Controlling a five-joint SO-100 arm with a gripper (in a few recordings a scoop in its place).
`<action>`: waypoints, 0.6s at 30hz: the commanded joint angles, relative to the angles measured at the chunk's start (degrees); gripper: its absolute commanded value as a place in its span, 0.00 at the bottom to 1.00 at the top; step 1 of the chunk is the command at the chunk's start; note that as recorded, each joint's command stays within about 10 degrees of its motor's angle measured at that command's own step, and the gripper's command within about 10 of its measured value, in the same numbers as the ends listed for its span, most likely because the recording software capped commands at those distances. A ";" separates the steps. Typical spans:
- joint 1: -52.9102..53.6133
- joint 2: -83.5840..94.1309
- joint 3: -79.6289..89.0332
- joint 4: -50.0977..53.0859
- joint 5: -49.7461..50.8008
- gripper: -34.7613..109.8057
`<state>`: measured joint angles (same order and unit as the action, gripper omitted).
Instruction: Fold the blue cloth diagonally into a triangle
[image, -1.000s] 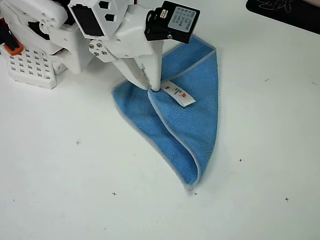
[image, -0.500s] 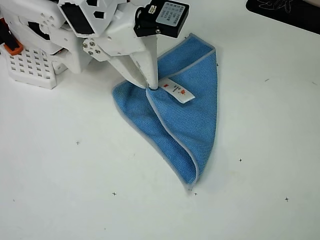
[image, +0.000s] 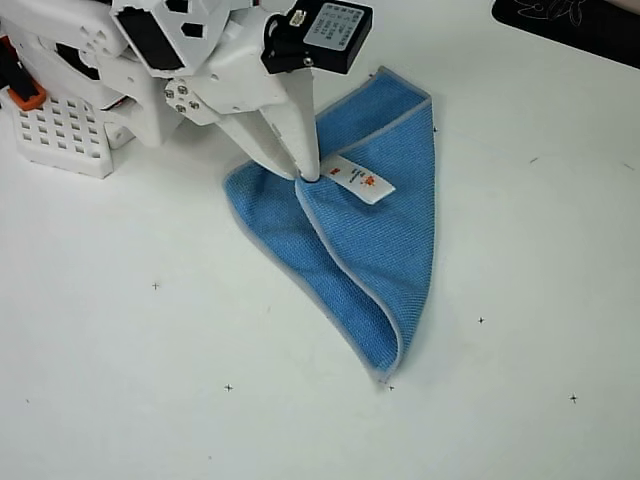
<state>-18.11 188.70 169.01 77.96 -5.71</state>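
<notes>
The blue cloth (image: 375, 240) lies on the white table in the overhead view, folded over itself into a long, uneven triangle whose point reaches toward the lower right. Its pale grey border runs along the fold edges, and the white tag with red print (image: 362, 180) faces up near the top. My white gripper (image: 307, 176) comes down from the upper left, its fingers shut on the cloth's border right beside the tag. The arm's body hides the cloth's upper left part.
A white perforated block (image: 60, 135) with an orange part stands at the left edge beside the arm's base. A dark object (image: 570, 25) sits at the top right corner. Small black cross marks dot the bare white table below and right of the cloth.
The arm has shifted slightly to the left and the gripper with the held edge moved a little; the cloth's shape is almost the same.
</notes>
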 joint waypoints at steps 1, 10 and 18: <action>-0.79 0.97 0.53 0.79 -0.44 0.35; -0.62 0.97 0.53 0.79 0.35 0.41; -0.09 0.79 0.44 0.70 0.18 0.41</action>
<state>-18.11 188.70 169.01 77.96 -5.27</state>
